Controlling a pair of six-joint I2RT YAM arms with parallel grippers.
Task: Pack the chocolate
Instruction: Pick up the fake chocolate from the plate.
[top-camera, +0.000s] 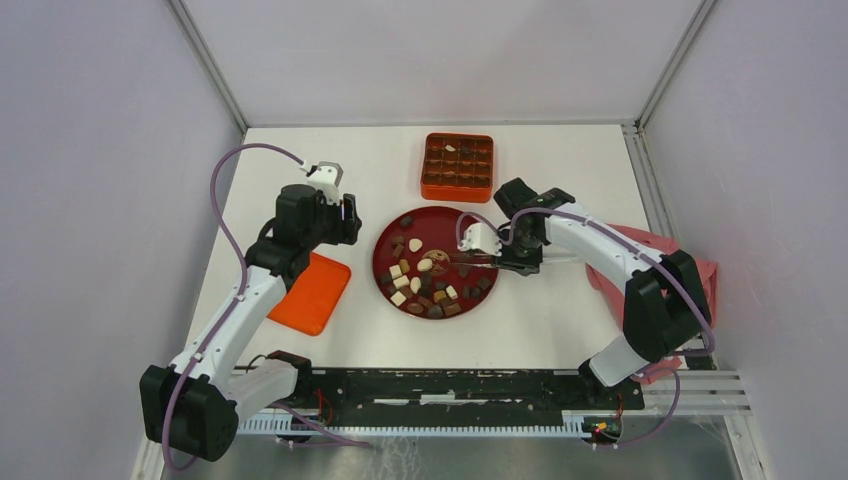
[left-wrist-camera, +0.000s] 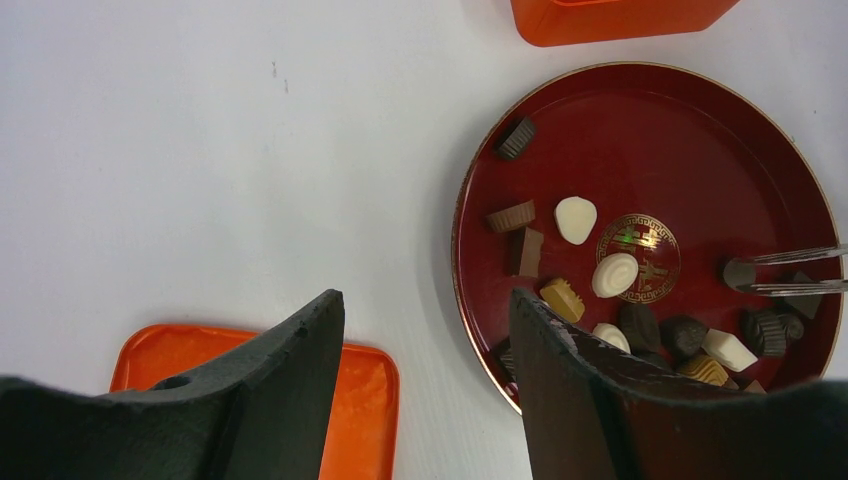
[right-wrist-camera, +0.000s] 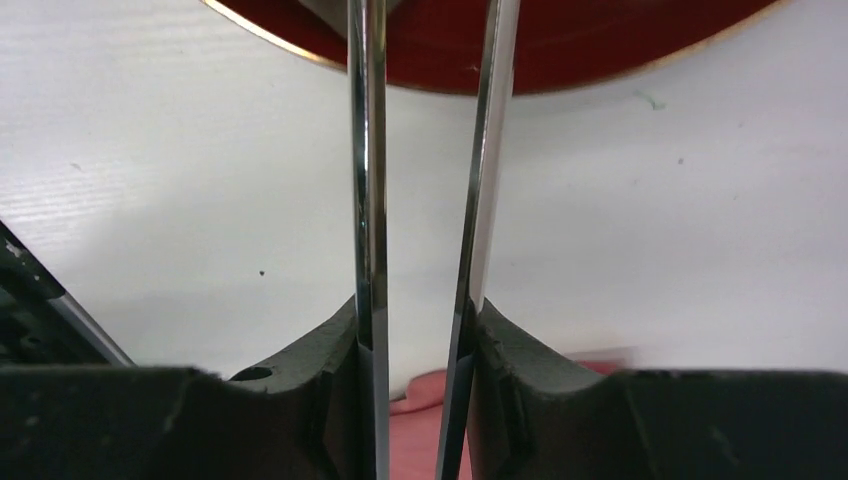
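Note:
Several chocolate pieces (top-camera: 425, 285), dark brown, light brown and cream-white, lie on a round red plate (top-camera: 437, 212). They also show in the left wrist view (left-wrist-camera: 575, 218). My right gripper (top-camera: 515, 258) is part open, with metal tongs (top-camera: 480, 262) between its fingers that reach left over the plate. In the left wrist view the tongs (left-wrist-camera: 800, 270) have their tips on either side of a dark piece (left-wrist-camera: 742, 272). In the right wrist view the tongs (right-wrist-camera: 368, 150) run up from the right gripper (right-wrist-camera: 420, 310). My left gripper (left-wrist-camera: 425, 300) is open and empty, left of the plate (left-wrist-camera: 680, 120).
An orange gridded box (top-camera: 457, 166) with pieces in its cells stands behind the plate. A flat orange lid (top-camera: 312, 292) lies at the left, under the left arm. A pink cloth (top-camera: 700, 275) lies at the right edge. White walls enclose the table.

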